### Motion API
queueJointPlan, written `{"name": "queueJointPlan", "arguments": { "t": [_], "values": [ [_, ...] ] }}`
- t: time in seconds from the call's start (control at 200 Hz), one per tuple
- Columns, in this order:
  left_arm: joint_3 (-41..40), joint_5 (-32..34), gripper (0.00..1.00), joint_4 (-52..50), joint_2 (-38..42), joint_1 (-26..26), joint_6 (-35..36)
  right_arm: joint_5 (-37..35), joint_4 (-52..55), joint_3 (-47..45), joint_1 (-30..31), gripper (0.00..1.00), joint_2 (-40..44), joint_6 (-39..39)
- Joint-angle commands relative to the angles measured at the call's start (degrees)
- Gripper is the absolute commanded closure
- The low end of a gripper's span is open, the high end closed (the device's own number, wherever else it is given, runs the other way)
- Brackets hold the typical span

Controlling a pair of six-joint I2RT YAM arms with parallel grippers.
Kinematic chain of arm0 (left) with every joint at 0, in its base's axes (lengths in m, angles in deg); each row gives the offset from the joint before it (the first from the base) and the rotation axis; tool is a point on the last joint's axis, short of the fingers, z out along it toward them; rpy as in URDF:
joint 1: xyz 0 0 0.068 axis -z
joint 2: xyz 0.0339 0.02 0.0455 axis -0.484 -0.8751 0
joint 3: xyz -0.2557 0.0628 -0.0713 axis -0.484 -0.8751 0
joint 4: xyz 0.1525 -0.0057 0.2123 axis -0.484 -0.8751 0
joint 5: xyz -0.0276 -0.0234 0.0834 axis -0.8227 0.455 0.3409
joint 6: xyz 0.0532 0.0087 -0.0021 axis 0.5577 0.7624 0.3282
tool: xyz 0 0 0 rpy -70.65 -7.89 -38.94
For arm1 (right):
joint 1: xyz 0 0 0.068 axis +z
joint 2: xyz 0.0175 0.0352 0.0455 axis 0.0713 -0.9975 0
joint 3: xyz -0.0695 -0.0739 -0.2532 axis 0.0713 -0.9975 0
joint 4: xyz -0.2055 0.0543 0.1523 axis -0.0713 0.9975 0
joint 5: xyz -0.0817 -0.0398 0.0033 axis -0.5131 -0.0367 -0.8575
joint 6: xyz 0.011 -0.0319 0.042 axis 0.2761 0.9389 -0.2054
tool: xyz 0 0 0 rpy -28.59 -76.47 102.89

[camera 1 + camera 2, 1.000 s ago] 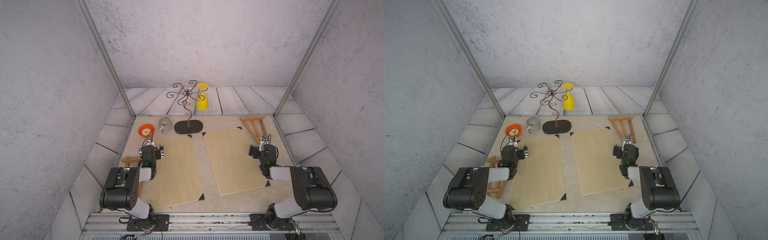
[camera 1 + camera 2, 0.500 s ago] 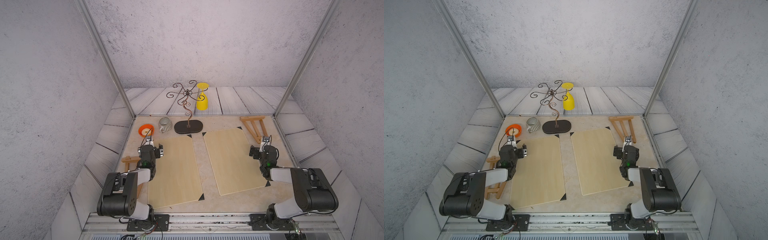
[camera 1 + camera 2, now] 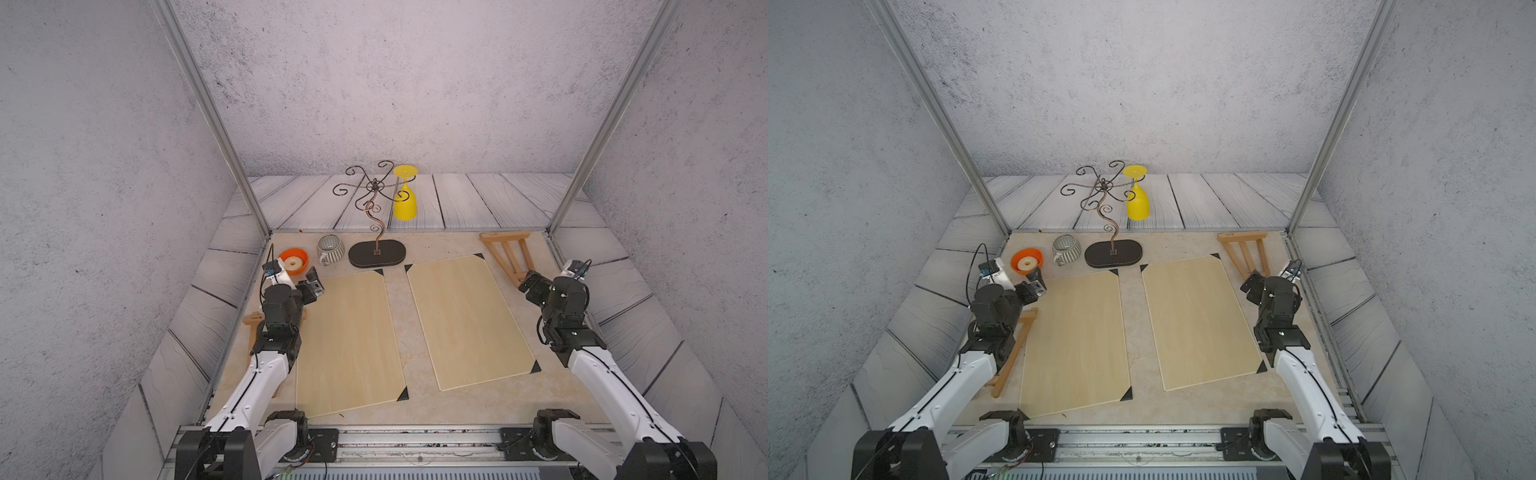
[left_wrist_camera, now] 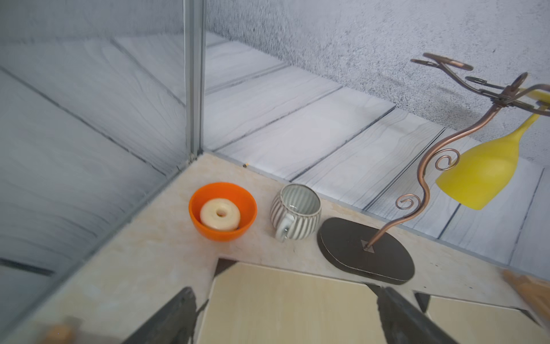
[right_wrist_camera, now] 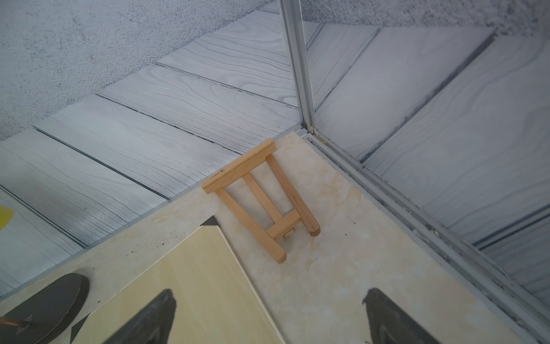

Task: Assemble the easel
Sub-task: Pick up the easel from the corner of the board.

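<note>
A wooden easel frame (image 3: 508, 255) (image 3: 1244, 253) lies flat at the back right corner, and the right wrist view shows it (image 5: 259, 199) lying alone. My right gripper (image 3: 532, 284) (image 5: 269, 295) is open and empty, just short of the frame's near end. A second wooden easel piece (image 3: 253, 320) (image 3: 1013, 353) lies at the left edge, partly hidden under my left arm. My left gripper (image 3: 313, 282) (image 4: 285, 300) is open and empty over the far corner of the left board (image 3: 349, 340).
Two pale boards cover the table's middle; the right board (image 3: 465, 320) lies beside my right arm. Along the back stand an orange bowl (image 3: 293, 259) holding a white ring, a striped mug (image 3: 331, 248) and a dark-based metal stand (image 3: 377, 252) with a yellow glass (image 3: 404, 201) hanging from it.
Both arms have unfolded, their elbows sinking toward the near rail, and both grippers have crept a little toward the back. Both stay open.
</note>
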Motion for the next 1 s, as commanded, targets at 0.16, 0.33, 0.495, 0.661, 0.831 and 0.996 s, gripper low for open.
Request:
{"name": "queueJointPlan", "arguments": {
  "t": [0.16,0.33,0.495,0.661,0.831,0.996],
  "values": [
    [4.8,-13.2,0.03,-13.7,-2.5,3.8,-14.8,11.0,24.2,5.7,0.3,0.01,-0.9,-6.2],
    [10.5,-8.3,0.03,-22.7,-5.2,16.3,-15.1,13.9,31.7,8.8,1.0,0.01,-4.3,-6.0],
    [12.6,-7.5,0.03,-18.3,-11.9,26.9,-17.1,11.4,34.2,11.8,1.0,0.01,-10.5,-7.2],
    [18.1,-7.6,0.05,-17.0,-21.3,32.7,-17.2,5.9,31.8,15.5,1.0,0.01,-16.4,-11.0],
    [21.6,-7.5,0.07,-14.4,-29.3,36.5,-16.4,4.2,31.0,24.9,0.1,0.01,-27.1,-8.1],
    [24.6,-8.2,0.08,-12.7,-35.5,38.0,-16.9,6.0,25.8,33.5,-0.1,0.01,-38.3,2.3]
  ]
}}
